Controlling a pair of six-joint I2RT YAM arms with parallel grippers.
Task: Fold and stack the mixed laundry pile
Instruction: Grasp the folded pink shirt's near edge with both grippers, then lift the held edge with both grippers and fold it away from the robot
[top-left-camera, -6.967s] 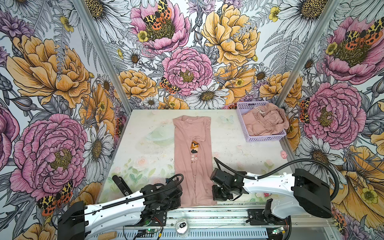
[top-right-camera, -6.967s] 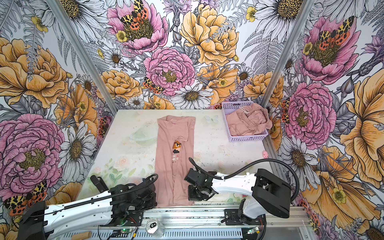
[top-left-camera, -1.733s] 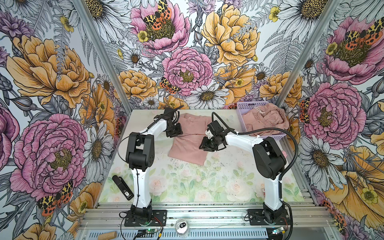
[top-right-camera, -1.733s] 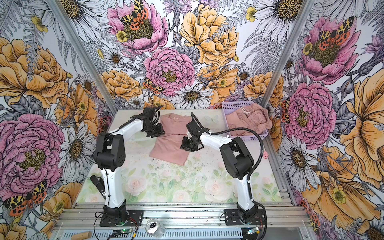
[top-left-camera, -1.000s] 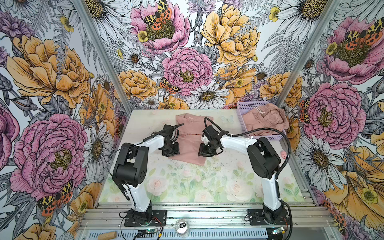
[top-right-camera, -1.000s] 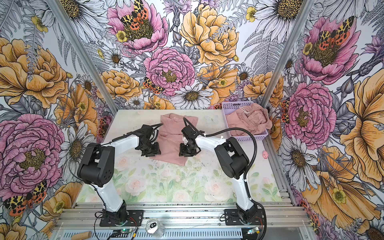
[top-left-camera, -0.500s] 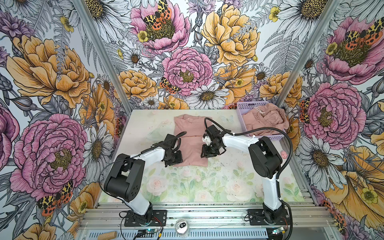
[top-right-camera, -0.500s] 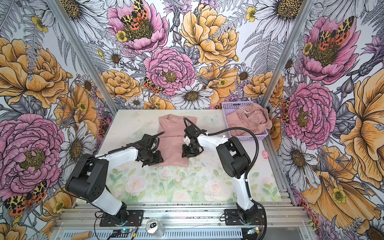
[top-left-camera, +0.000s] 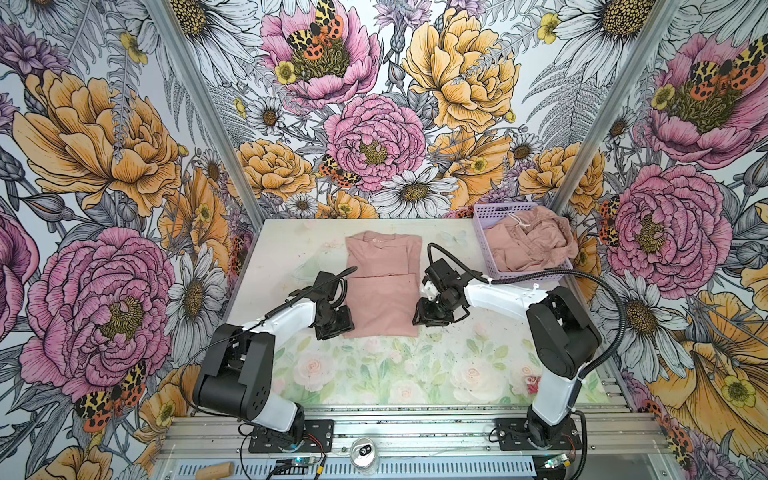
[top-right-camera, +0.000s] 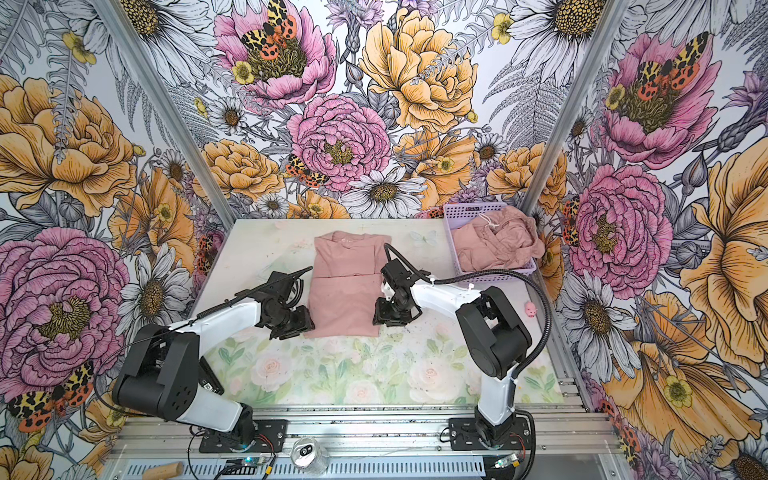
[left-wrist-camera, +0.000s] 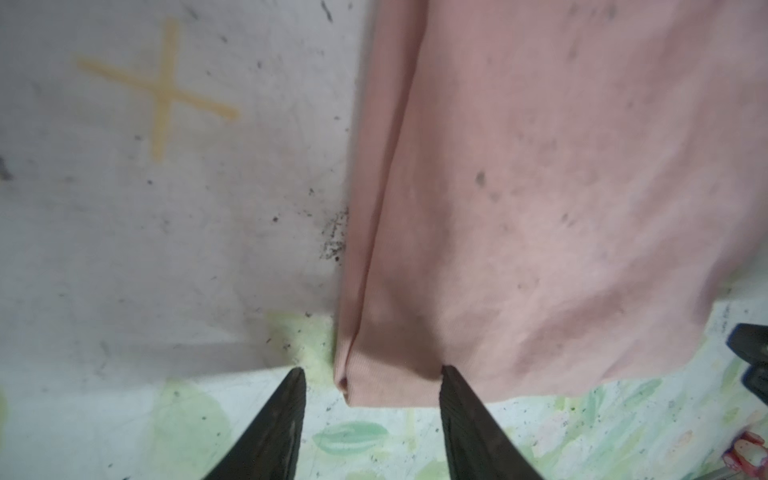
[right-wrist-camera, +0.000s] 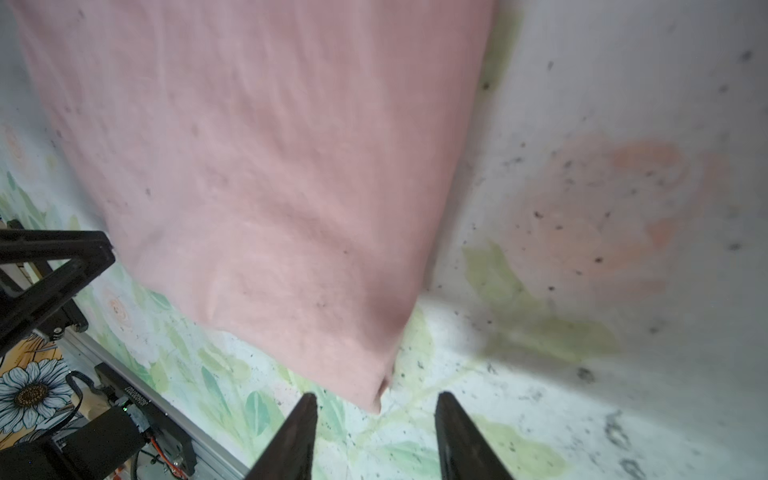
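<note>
Lying flat on the table (top-left-camera: 374, 374), the folded pink shirt (top-left-camera: 382, 299) sits in the back half, midway between the left and right edges, with its collar toward the back edge. The lower half is doubled over the upper one, so no print shows.

The left gripper (top-left-camera: 338, 328) stands at the shirt's near-left corner. In the left wrist view its fingers (left-wrist-camera: 274, 432) are apart, and the folded corner (left-wrist-camera: 386, 374) lies on the table between their tips, not pinched. The right gripper (top-left-camera: 424, 320) stands at the near-right corner. Its fingers (right-wrist-camera: 291, 440) are also apart, and the cloth corner (right-wrist-camera: 374, 395) ends just in front of the gap, free.

Both forearms reach in low from the front, one on each side of the shirt.

A lilac basket (top-left-camera: 490, 210) fills the back-right corner and holds a crumpled pink garment (top-left-camera: 528, 243) with a white drawstring. The right arm's black cable curves past the basket's front wall. A small pink pig (top-right-camera: 530, 309) lies at the right edge. A black device (top-right-camera: 208, 380) near the left edge is partly hidden behind the left arm. A yellow cross (left-wrist-camera: 160, 89) is painted on the table to the left of the shirt. A can (top-left-camera: 365, 453) rests on the front rail.
</note>
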